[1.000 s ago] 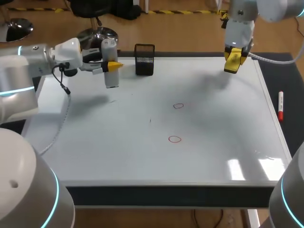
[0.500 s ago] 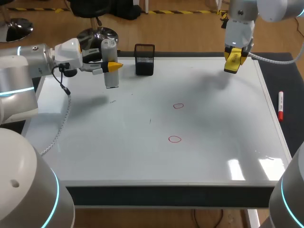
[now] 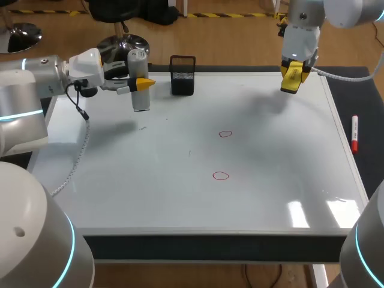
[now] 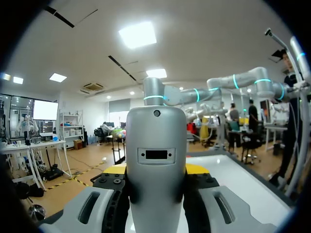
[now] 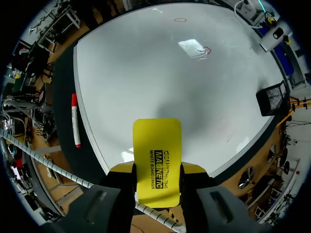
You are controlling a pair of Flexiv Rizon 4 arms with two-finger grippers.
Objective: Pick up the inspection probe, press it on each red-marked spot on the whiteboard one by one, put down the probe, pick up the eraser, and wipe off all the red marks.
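The left claw [image 3: 143, 83] stays clamped on the inspection probe [image 3: 138, 63], upright over the whiteboard's [image 3: 270, 156] far left corner and barely moved. The right claw [image 3: 291, 81], closed on the eraser [image 5: 157, 155], has edged left near the far right corner. Both red marks [image 3: 225, 134] [image 3: 221, 176] sit mid-board, well apart from either tool, so wiping appears not yet begun

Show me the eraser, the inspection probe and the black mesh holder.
eraser [image 5: 156, 145], right wrist view, on its yellow face.
inspection probe [image 4: 155, 194], left wrist view, on its grey body.
mesh holder [image 3: 182, 78], head view, on its front wall.
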